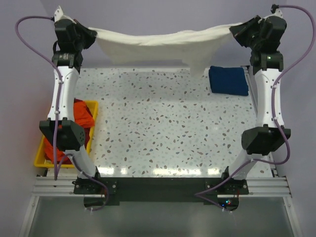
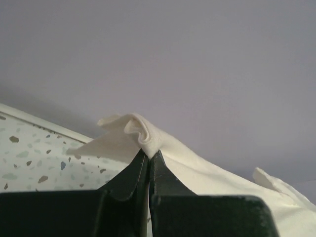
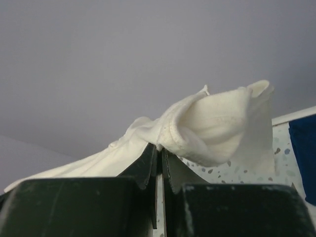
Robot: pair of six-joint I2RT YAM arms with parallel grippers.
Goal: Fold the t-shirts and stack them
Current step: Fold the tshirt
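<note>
The cream t-shirt [image 1: 158, 47] hangs stretched in the air between both grippers above the table's far edge, sagging in the middle. My left gripper [image 1: 94, 33] is shut on its left corner; the pinched cloth [image 2: 143, 133] bunches above the fingertips [image 2: 149, 154]. My right gripper [image 1: 233, 30] is shut on the right corner, where a hemmed sleeve [image 3: 217, 123] folds over the fingertips [image 3: 159, 148]. A folded dark blue t-shirt [image 1: 228, 80] lies at the far right of the table. Orange and red shirts [image 1: 79, 118] are piled in a yellow tray.
The yellow plastic tray [image 1: 94, 129] sits on the table's left edge beside the left arm. The speckled tabletop [image 1: 168, 123] lies below the hanging shirt. A grey wall stands behind the table's far edge.
</note>
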